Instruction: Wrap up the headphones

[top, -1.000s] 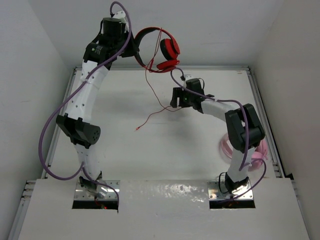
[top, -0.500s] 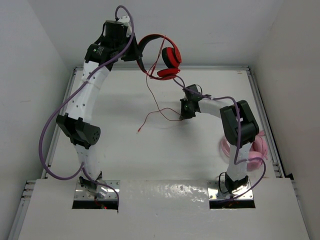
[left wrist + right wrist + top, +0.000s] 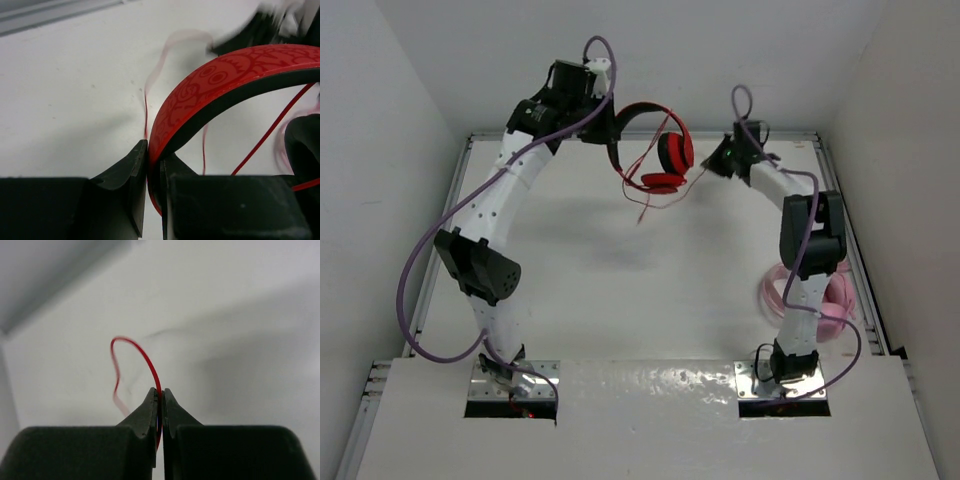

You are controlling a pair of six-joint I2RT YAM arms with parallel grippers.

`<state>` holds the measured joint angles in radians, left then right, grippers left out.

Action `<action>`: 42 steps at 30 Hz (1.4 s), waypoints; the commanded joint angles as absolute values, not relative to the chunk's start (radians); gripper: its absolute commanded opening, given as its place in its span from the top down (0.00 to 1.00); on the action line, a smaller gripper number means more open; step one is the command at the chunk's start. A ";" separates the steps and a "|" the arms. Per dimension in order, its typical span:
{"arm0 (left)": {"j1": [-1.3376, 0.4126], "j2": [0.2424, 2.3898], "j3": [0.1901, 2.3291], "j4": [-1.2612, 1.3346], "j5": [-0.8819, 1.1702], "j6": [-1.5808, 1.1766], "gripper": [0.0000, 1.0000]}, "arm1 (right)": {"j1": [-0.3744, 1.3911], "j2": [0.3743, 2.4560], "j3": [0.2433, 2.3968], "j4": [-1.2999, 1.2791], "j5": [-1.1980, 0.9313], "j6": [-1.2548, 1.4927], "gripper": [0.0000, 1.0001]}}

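Note:
The red headphones (image 3: 667, 153) hang in the air over the back of the table. My left gripper (image 3: 610, 124) is shut on their headband (image 3: 215, 80), which is red outside and black inside and sits pinched between the jaws (image 3: 154, 150). Both round earcups dangle below the band. The thin red cable (image 3: 644, 203) loops under the lower earcup and runs right to my right gripper (image 3: 714, 166). That gripper (image 3: 160, 392) is shut on the cable (image 3: 142, 352), which arcs up and left out of the closed tips.
A pale pink coiled cable bundle (image 3: 830, 300) lies on the table at the right, beside the right arm's lower links. White walls close in the back and both sides. A metal rail (image 3: 790, 136) runs along the table's far edge.
My right gripper shut on the cable near the table's middle and carried it up and back to the right of the earcups. My left gripper moved the headphones rightward.

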<state>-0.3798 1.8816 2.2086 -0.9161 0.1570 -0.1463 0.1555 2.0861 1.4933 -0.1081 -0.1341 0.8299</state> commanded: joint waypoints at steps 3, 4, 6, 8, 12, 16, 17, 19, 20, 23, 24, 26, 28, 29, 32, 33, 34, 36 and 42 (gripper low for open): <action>-0.419 1.810 2.143 -0.876 0.392 -0.077 1.00 | 0.058 2.068 1.692 0.047 0.011 0.917 1.00; -0.425 1.810 2.134 -0.882 0.419 -0.039 1.00 | 0.049 2.062 1.695 0.066 0.034 0.919 1.00; -0.445 1.815 2.112 -0.913 0.419 -0.005 1.00 | 0.017 2.037 1.697 0.077 0.083 0.934 1.00; -0.460 1.819 2.073 -0.946 0.344 0.086 1.00 | -0.021 1.999 1.686 0.103 0.100 0.948 1.00; -0.475 1.832 1.994 -0.962 0.181 0.207 1.00 | -0.051 1.921 1.683 0.132 0.107 0.913 1.00; -0.537 1.856 1.939 -0.953 0.065 0.333 1.00 | -0.045 1.838 1.638 0.221 0.069 0.919 1.00; -0.554 1.865 1.913 -0.943 0.033 0.362 1.00 | -0.043 1.810 1.623 0.244 0.069 0.922 1.00; -0.564 1.870 1.887 -0.928 0.009 0.379 1.00 | -0.037 1.784 1.617 0.252 0.066 0.922 1.00; -0.568 1.871 1.861 -0.907 -0.015 0.386 1.00 | -0.037 1.758 1.611 0.255 0.063 0.920 1.00; -0.569 1.884 1.833 -0.859 -0.122 0.359 1.00 | -0.026 1.686 1.548 0.290 0.057 0.908 1.00; -0.569 1.891 1.833 -0.854 -0.150 0.347 1.00 | -0.022 1.663 1.523 0.301 0.054 0.907 1.00; -0.557 1.910 1.858 -0.850 -0.184 0.284 1.00 | -0.009 1.614 1.435 0.337 0.060 0.896 1.00; -0.523 1.916 1.890 -0.848 -0.160 0.236 1.00 | 0.021 1.551 1.381 0.360 0.081 0.862 1.00; -0.515 1.916 1.896 -0.845 -0.134 0.215 1.00 | 0.026 1.536 1.347 0.357 0.087 0.848 1.00; -0.514 1.891 1.894 -0.824 -0.074 0.242 1.00 | 0.037 1.513 1.332 0.327 0.097 0.811 1.00; -0.514 1.884 1.891 -0.821 -0.057 0.247 1.00 | 0.037 1.508 1.330 0.322 0.100 0.808 1.00; -0.515 1.870 1.890 -0.819 -0.043 0.253 1.00 | 0.037 1.509 1.325 0.318 0.106 0.802 1.00; -0.522 1.856 1.885 -0.818 -0.006 0.281 1.00 | 0.035 1.511 1.324 0.308 0.118 0.790 1.00; -0.532 1.787 1.855 -0.825 0.144 0.318 1.00 | 0.023 1.562 1.361 0.247 0.117 0.759 1.00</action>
